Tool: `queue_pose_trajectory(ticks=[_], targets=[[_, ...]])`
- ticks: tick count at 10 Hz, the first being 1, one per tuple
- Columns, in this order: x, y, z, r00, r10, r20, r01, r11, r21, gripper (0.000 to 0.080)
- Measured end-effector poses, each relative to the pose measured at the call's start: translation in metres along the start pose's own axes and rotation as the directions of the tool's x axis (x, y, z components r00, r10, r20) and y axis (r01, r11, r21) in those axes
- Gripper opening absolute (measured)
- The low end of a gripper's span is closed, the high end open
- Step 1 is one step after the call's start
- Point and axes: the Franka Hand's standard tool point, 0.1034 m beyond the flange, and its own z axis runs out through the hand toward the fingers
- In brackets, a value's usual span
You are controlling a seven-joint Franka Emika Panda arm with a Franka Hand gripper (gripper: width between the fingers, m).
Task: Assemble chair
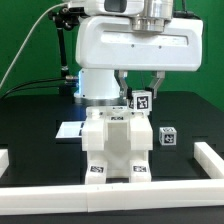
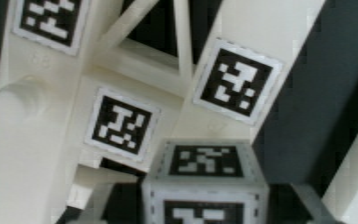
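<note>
Your gripper [image 1: 140, 94] straddles a small tagged cube, 1 finger on each side; the jaws pinch it. The chair stands directly beneath, with 1 other cube [image 1: 167, 137] near it.

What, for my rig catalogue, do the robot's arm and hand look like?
The arm is glossy white, broad and boxy with rounded edges, and has a grey metallic joint on top. Dark cables run behind it. The hand ends in two thin dark fingers.
</note>
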Motion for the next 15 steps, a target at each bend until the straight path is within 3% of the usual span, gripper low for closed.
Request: queue_pose_trajectory(ticks=[11, 12, 13, 14, 15], targets=[[0.0008, 0.0008, 0.0032, 1.0, -0.001, -0.005, 0.001, 1.0, -0.004, 0.0291], [0.0008, 0.0008, 0.0032, 1.0, -0.001, -0.005, 0.001, 1.0, -0.004, 0.0499], [0.0008, 0.0008, 0.0032, 1.0, -0.001, -0.005, 0.001, 1.0, -0.004, 0.0499], [0.0008, 0.0008, 0.0032, 1.0, -0.001, -0.005, 0.001, 1.0, -0.004, 0.0615], [0.0008, 0.0008, 0.0032, 1.0, -0.001, -0.005, 0.001, 1.0, -0.004, 0.0644]])
